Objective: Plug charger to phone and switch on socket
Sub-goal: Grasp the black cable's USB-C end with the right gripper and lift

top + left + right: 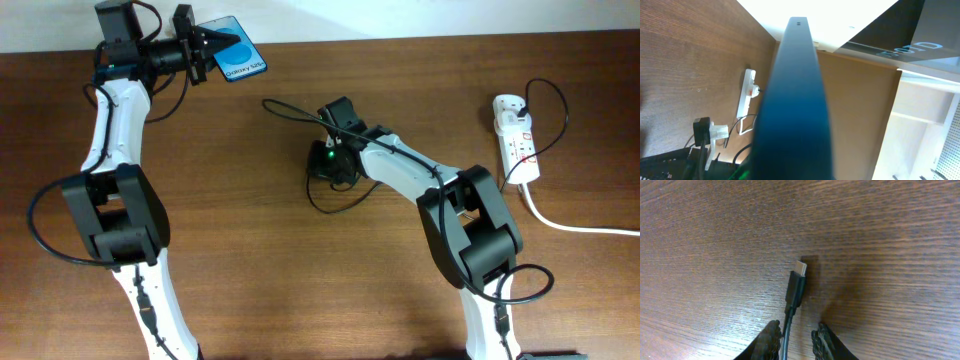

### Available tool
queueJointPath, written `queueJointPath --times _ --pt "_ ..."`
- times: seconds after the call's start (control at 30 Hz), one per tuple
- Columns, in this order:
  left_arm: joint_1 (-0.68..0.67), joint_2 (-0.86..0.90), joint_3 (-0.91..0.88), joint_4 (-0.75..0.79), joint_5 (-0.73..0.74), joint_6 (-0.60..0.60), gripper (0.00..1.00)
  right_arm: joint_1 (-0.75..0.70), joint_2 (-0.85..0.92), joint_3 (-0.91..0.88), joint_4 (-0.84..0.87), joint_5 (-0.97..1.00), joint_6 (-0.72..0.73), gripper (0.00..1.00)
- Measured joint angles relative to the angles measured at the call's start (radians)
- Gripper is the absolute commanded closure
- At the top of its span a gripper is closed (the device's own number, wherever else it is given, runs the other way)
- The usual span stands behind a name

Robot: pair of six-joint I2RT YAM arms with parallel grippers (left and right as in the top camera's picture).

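My left gripper [207,52] is shut on the phone [242,61] and holds it raised at the far left of the table, its blue screen with dark text facing up. In the left wrist view the phone's dark edge [795,100] fills the middle and hides the fingers. My right gripper [330,165] is at mid-table, low over the charger's black cable [322,208]. In the right wrist view the fingers [796,330] are open, and the cable runs between them to its small plug [799,272], which lies flat on the wood. The white socket [515,135] lies at the right.
A thick white cord [570,225] runs from the socket towards the right edge. The socket also shows in the left wrist view [746,92], with the right arm [702,132] at lower left. The table's far edge lies just behind the phone.
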Motion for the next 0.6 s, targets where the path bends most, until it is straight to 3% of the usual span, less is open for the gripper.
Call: queueJointPath --times 0.4,0.53,0.57,0.6 --pt "0.000 0.000 0.000 0.000 0.000 0.000 1.00 0.002 0.019 0.010 0.048 -0.008 0.044 0.74" --pt "0.000 0.000 0.000 0.000 0.000 0.000 1.00 0.002 0.027 0.013 0.056 -0.011 0.044 0.85" --pt "0.000 0.000 0.000 0.000 0.000 0.000 1.00 0.002 0.035 0.022 0.056 -0.018 0.045 0.96" --pt "0.000 0.000 0.000 0.000 0.000 0.000 1.00 0.002 0.037 0.023 0.056 -0.018 0.045 0.96"
